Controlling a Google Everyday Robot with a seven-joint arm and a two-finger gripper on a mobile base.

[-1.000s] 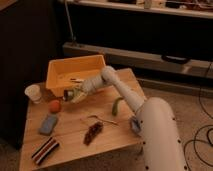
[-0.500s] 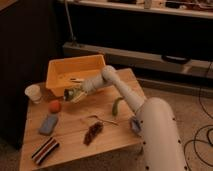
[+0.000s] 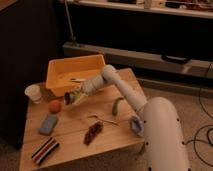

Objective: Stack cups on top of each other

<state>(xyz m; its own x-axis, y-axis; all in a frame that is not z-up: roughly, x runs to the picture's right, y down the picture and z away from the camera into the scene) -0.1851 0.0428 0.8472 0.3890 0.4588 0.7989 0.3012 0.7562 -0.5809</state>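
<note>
One white cup (image 3: 33, 93) stands apart

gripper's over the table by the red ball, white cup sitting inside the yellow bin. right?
Not quite. The camera view shows the white cup standing on the table at its far left edge, outside and to the left of the yellow bin. The rest holds: the gripper is over the table, just right of the red ball.
</note>
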